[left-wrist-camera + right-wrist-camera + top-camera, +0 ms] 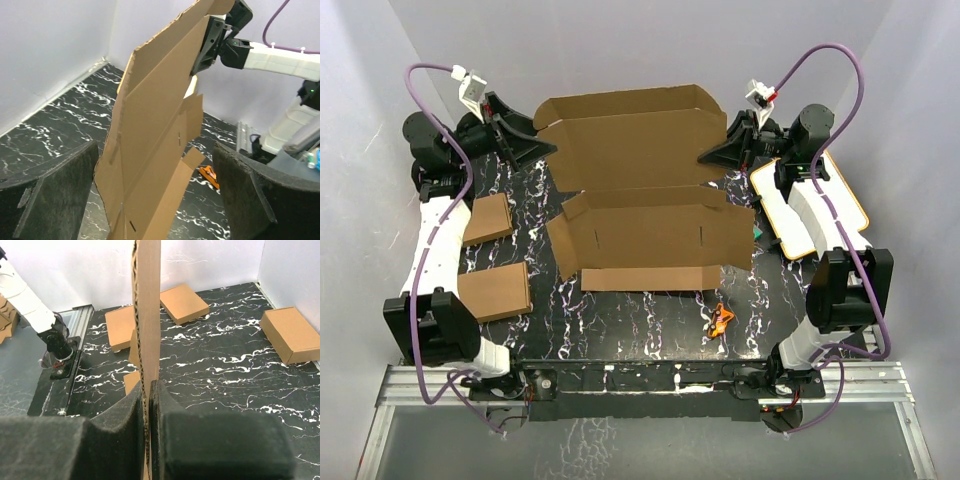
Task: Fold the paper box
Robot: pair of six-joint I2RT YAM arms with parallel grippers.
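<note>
While the right end effector (147, 390) is fully closed on the paper box (650, 190), we see in the right wrist view that its padded fingers (210, 440) press on both faces of one corrugated edge, with no gap between pad and cardboard. From above, we locate this grip at the right edge of the sheet's far panel.

The left end effector (155, 150) is spread wide. Its two fingers (50, 200) stand well apart, and the sheet passes between them. We see no pad touching the cardboard in the left wrist view, so this end effector has hold of nothing. From above, its tip sits just beside the left edge of the far panel.

The paper box occupies the middle of the tabletop (650, 320), between the two arms. It is an unfolded brown sheet with creases, slits and side flaps, and its near flap points toward the arm bases.

We note these items around it:
- One small cardboard box (487, 218) lies left of the sheet, beside the left arm.
- A second small cardboard box (495, 290) lies nearer the left arm's base.
- A white board (770, 200) with a tan rim lies under the right arm.
- A small orange object (721, 320) rests on the tabletop just off the sheet's near right corner.
</note>
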